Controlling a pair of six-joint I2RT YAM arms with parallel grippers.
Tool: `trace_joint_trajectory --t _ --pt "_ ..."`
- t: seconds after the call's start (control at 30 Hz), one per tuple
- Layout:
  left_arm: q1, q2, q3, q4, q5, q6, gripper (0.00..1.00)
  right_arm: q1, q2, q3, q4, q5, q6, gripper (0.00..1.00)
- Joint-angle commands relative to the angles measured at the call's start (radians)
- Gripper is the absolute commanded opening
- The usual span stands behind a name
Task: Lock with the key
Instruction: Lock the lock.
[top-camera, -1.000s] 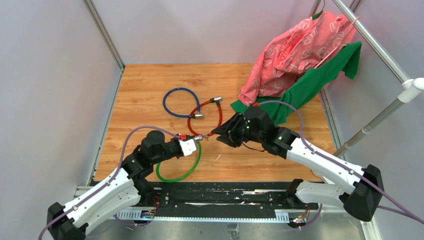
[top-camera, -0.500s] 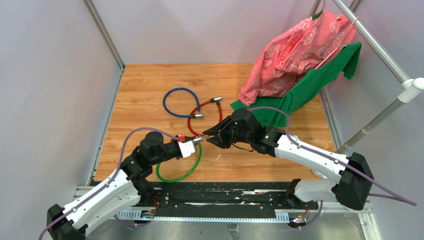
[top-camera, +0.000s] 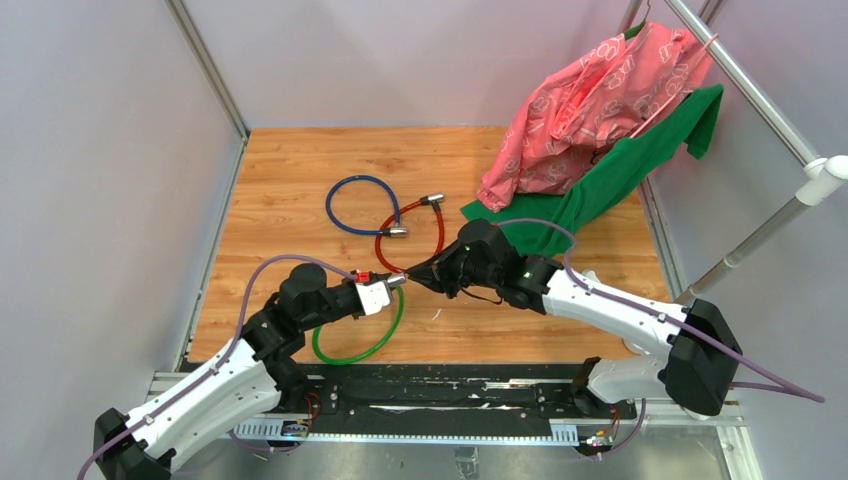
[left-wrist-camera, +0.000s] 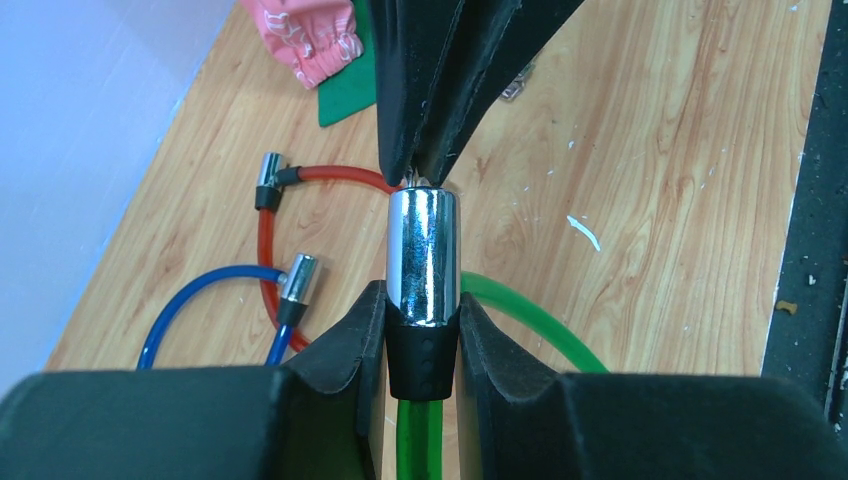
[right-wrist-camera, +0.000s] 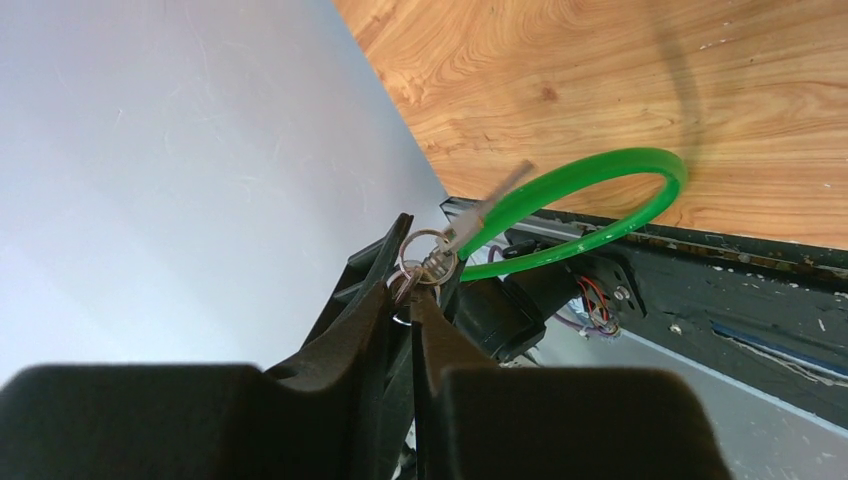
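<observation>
My left gripper (top-camera: 386, 290) is shut on the black collar of the green cable lock's silver cylinder (left-wrist-camera: 423, 255), held nearly level between its fingers (left-wrist-camera: 350, 340). The green cable (top-camera: 372, 342) loops below it. My right gripper (top-camera: 411, 272) is shut on a small ring of silver keys (right-wrist-camera: 424, 257), and one spare key (right-wrist-camera: 497, 193) sticks out sideways. In the left wrist view the right gripper's fingertips (left-wrist-camera: 405, 130) meet the cylinder's far end, with a bit of key metal (left-wrist-camera: 416, 182) at that end. Whether the key is inside the lock is hidden.
A red cable lock (top-camera: 416, 228) and a blue cable lock (top-camera: 358, 206) lie on the wooden table beyond the grippers. A pink garment (top-camera: 590, 95) and a green garment (top-camera: 625, 170) hang at the back right beside a metal rail (top-camera: 760, 235). Grey walls stand on both sides.
My right gripper has moved left with the keys until its tips reach the end of the cylinder. My left gripper has held the cylinder almost still.
</observation>
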Motion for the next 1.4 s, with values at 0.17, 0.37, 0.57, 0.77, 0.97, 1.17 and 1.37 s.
trace_joint_trajectory --t 0.17,0.37,0.57,0.77,0.97,1.17,1.37 --pt "-0.006 -0.006 -0.002 0.032 0.021 -0.001 0.00 0.007 -0.011 -0.050 -0.008 0.039 0.018 0.25" --pt "-0.006 -0.005 0.001 0.031 0.021 -0.005 0.00 0.002 -0.013 -0.049 -0.008 0.052 0.005 0.16" --pt "-0.006 -0.003 0.008 0.034 0.022 -0.020 0.00 -0.009 0.008 -0.029 0.001 0.051 -0.107 0.00" --pt "-0.006 0.002 0.036 0.012 0.107 -0.170 0.00 -0.027 -0.001 -0.023 0.093 0.052 -0.421 0.00" --pt "-0.006 0.018 0.055 0.046 0.086 -0.244 0.00 -0.026 -0.013 -0.061 0.186 0.026 -0.615 0.00" --pt "-0.006 0.036 0.067 0.046 0.082 -0.231 0.00 -0.023 0.003 -0.102 0.317 -0.016 -0.713 0.00" --pt "-0.006 0.036 0.064 0.033 0.074 -0.226 0.00 -0.019 -0.060 -0.132 0.292 0.031 -0.739 0.00"
